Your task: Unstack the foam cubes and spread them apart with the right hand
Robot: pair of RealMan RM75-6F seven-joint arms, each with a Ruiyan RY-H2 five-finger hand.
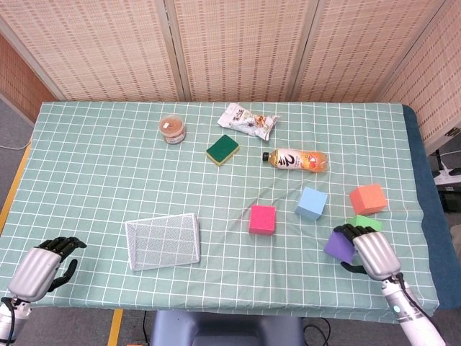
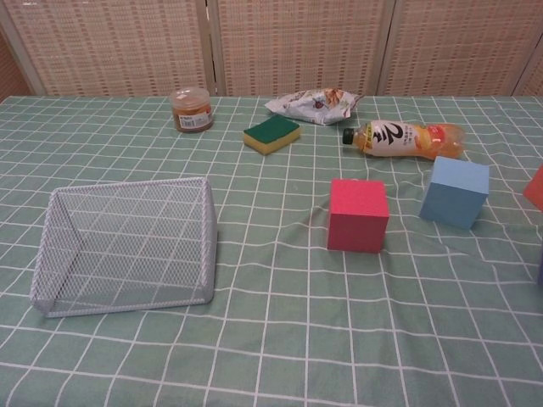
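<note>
Your right hand (image 1: pixel 373 252) grips the purple cube (image 1: pixel 338 246) at the table's near right, just beside the green cube (image 1: pixel 366 221). Set it down well apart from green. Left hand (image 1: pixel 42 264) idle, fingers curled.

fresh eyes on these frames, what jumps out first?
The robot's right hand at the near right edge of the green checked tablecloth, holding a purple foam cube right in front of a green foam cube. Then the pink foam cube, light blue foam cube and orange foam cube standing apart mid-table.
</note>
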